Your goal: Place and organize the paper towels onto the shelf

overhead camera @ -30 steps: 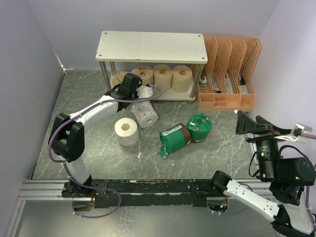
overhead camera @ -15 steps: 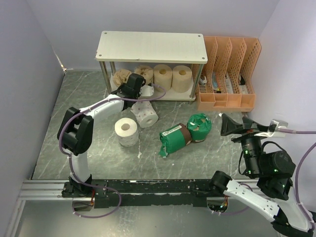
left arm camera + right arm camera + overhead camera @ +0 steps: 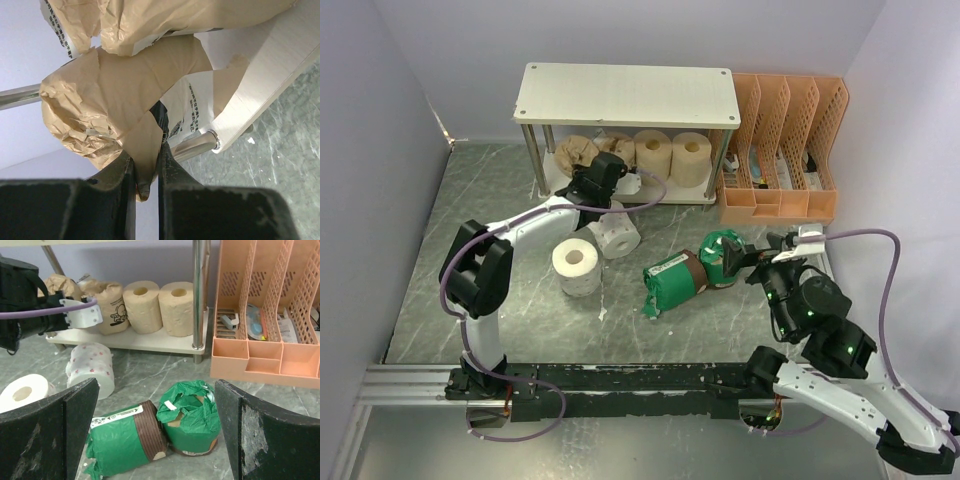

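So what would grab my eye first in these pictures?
Probably the green-wrapped rolls lying on the table, framed by the right arm's wide-open fingers. Then the left arm's fingers, pinching the crinkled tan wrapper of a roll at the shelf's lower board. The bright orange file rack stands right of the shelf.

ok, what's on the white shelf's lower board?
Two bare tan paper rolls right, two crumpled tan-wrapped rolls left, left fingers pinching one wrapper. Rolls hide the board's rear.
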Action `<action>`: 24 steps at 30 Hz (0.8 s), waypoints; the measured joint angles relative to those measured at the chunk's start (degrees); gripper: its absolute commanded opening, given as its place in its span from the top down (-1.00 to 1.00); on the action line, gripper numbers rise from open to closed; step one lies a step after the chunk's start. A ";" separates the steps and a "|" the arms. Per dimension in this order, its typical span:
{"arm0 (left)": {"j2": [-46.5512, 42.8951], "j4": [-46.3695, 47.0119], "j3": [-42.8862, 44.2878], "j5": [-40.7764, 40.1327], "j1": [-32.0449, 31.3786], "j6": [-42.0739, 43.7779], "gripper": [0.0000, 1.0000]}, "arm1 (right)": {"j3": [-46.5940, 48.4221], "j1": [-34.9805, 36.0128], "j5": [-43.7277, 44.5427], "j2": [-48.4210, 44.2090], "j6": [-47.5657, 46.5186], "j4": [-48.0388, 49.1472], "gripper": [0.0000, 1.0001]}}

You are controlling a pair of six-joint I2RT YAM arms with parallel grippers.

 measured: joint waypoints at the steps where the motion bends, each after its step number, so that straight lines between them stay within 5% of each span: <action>1: 0.02 0.50 -0.24 -0.17 0.00 0.26 0.86 | 0.02 0.00 -0.37 -0.24 0.00 0.02 -1.00; 8: 0.09 1.60 -1.36 -0.37 0.35 1.03 0.86 | 0.15 0.00 -1.66 -4.15 0.72 -0.48 -1.00; 18: 2.40 -19.26 14.91 7.30 1.01 -13.07 0.86 | 0.81 0.00 -1.14 -5.25 2.71 -3.96 -1.00; 24: 2.75 -22.91 13.42 8.70 0.98 -16.81 0.86 | 0.70 0.00 -0.57 -5.09 2.84 -4.37 -1.00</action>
